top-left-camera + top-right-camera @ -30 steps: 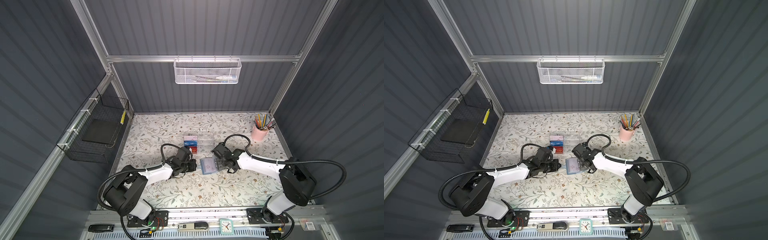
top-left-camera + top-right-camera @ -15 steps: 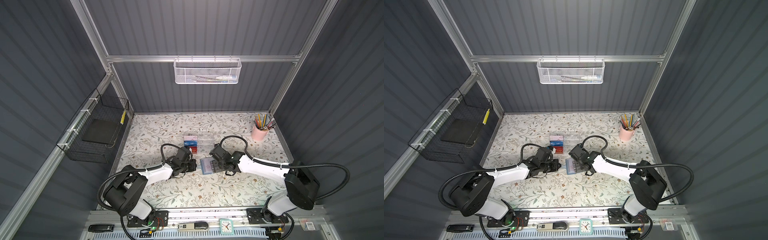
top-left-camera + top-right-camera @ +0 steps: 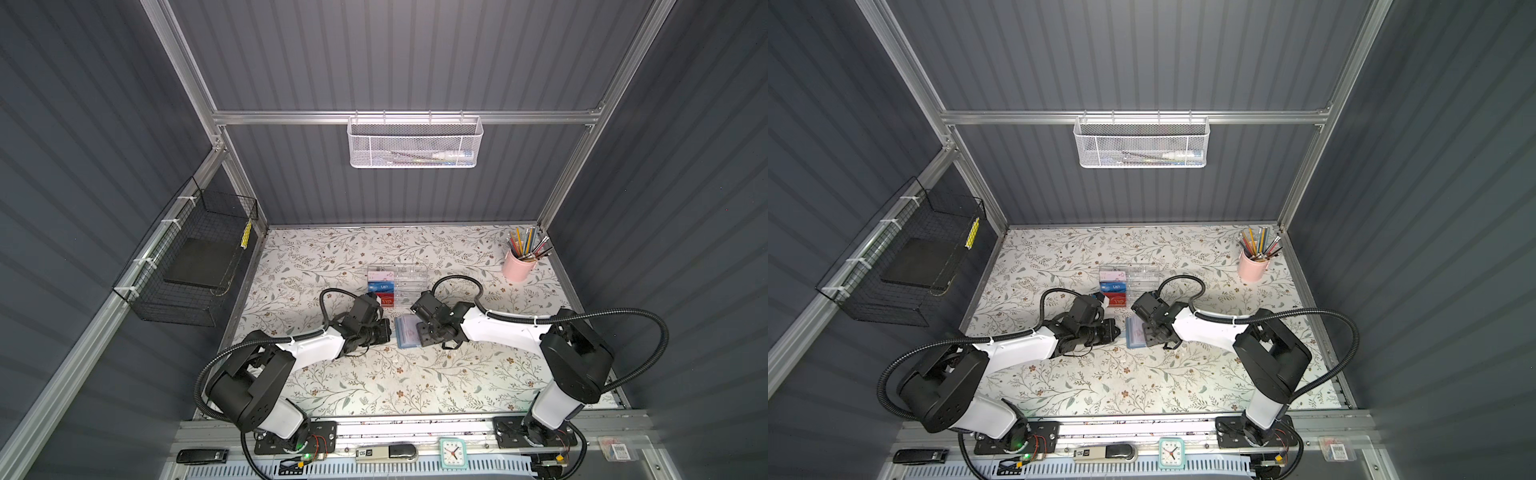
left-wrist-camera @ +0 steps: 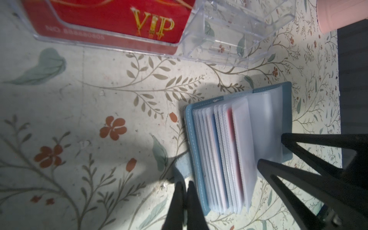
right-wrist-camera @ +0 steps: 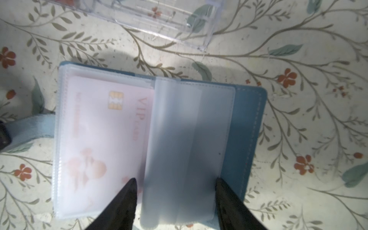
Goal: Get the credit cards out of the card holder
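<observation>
Since a second ago: the right arm (image 3: 498,328) has been swinging in from beside the card holder (image 3: 404,332), and its jaws, narrower than before, are now hanging over the holder's right half; the left arm (image 3: 316,347) and the holder itself have shifted slightly to the left.
Right jaws: standing apart, the two fingertips (image 5: 129,191) coming down at the holder's near edge on either side of a raised clear sleeve (image 5: 189,139); they are clamping nothing.
Left jaws: pressing together on the pale blue strap (image 5: 31,127) that is sticking out from the holder's left edge.
Card holder: lying open on the surface (image 3: 374,382) between the two arms, blue cover down, its stack of clear sleeves fanning upward.
Pink card (image 5: 99,129): showing through the top sleeve of the left stack, with a gold chip and VIP lettering.
Blue cards: one blue card (image 3: 380,286) is lying in the clear box, in the middle slot of its left column; inside the holder a thin blue edge (image 4: 213,129) is peeking out between the sleeves, too narrow to read.
Clear box (image 3: 409,282): standing just behind the holder, not touching it; a red VIP card (image 4: 119,20) is filling its nearest left slot and a pale card (image 3: 380,275) its farthest.
Pencil cup (image 3: 517,268): standing in the far right corner, well apart from everything else.
</observation>
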Motion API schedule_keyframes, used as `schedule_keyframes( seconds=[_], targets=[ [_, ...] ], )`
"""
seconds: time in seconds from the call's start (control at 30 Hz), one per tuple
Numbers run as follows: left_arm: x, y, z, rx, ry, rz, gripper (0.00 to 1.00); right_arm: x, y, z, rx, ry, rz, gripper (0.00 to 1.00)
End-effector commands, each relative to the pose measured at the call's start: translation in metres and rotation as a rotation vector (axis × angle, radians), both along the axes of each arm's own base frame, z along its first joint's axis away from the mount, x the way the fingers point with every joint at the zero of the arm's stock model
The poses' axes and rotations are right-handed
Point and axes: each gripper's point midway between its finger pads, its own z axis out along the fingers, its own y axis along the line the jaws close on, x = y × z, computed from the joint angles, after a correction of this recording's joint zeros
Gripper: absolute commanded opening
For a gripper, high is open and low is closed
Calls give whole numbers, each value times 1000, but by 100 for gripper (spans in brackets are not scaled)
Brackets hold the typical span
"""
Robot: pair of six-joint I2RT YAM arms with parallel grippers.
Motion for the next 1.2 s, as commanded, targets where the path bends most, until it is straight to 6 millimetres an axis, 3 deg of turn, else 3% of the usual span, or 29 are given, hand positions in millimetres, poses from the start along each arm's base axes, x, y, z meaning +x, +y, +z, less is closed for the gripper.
schedule_keyframes(
  seconds=[0.0,0.53,0.93,1.17],
  targets=[
    [-3,3,0,7,-9,-16,0,6,-4,16,-14,-47,-26,63],
    [-2,4,2,6,-11,-15,0,4,24,19,70,-13,24,54],
    [-4,6,3,7,-11,-14,0,1,32,-13,78,55,22,35],
    [-4,8,3,8,-12,-11,0,5,42,3,157,17,26,21]
  ],
)
